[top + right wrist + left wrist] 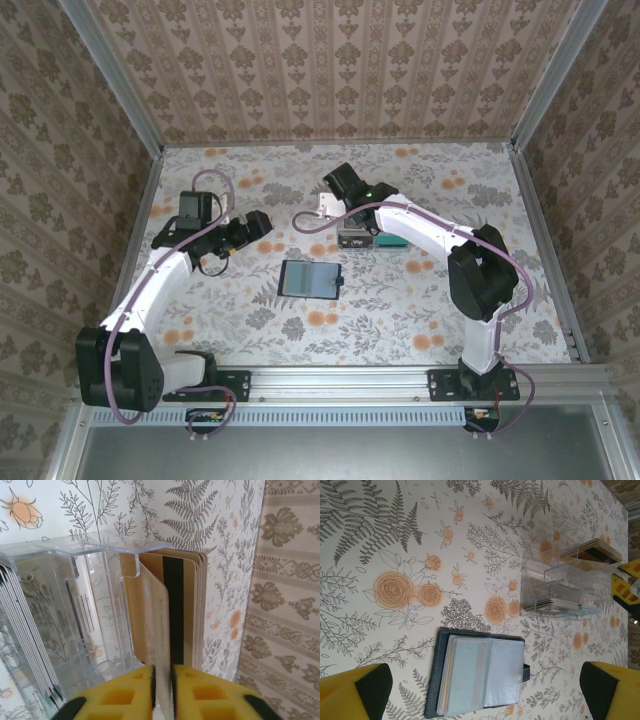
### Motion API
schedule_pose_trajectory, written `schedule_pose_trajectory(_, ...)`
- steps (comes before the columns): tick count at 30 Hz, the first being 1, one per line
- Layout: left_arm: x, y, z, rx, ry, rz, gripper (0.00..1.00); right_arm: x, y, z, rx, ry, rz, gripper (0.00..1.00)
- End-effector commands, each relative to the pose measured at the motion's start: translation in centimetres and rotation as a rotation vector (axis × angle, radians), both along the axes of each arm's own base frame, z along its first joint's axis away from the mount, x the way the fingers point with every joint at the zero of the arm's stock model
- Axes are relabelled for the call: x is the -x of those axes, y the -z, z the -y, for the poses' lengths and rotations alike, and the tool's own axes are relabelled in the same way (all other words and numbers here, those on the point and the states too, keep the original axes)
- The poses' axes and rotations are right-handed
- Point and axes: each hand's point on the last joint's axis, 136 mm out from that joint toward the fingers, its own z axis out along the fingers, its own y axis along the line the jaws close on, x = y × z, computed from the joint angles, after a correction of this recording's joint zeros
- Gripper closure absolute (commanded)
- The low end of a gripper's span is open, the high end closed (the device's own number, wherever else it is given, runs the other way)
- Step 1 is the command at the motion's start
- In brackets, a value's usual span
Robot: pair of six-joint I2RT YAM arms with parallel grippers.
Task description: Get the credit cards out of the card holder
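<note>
One card holder [480, 680], one clear plastic box [555, 577], two stacks of cards [590, 551].

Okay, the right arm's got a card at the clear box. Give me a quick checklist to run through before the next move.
1. Card stands against the stack in the end slot of the clear box: ok.
2. Right gripper free of the card: cannot tell; its fingers sit close on both sides.
3. Left gripper open: ok, fingers spread wide.
4. Wallet lies open and flat, pockets up: ok.
5. Wallet apart from the box: ok.
6. Cards left in the wallet: cannot tell.
</note>
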Motion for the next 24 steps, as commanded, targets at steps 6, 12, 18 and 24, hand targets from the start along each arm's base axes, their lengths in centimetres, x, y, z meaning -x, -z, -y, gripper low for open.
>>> schedule_pose_trajectory(6,-0.1,0.4,0.0,0.008,0.016,-0.002,0.00,-1.9,-1.7,-0.1,-0.033,0.044,0.087,0.56)
schedule_pose_trajectory(12,-0.1,0.7,0.1,0.009,0.017,-0.008,0.00,-2.4,-1.6,0.2,-0.029,0.063,0.105,0.53)
schedule_pose_trajectory(18,-0.1,0.7,0.4,0.021,0.036,-0.011,0.00,-2.9,-4.1,0.2,-0.134,0.141,0.156,0.50)
schedule_pose_trajectory(24,0.3,1.3,1.3,0.050,0.057,-0.032,0.12,-0.4,-7.9,-0.3,-0.433,0.305,0.141,0.58)
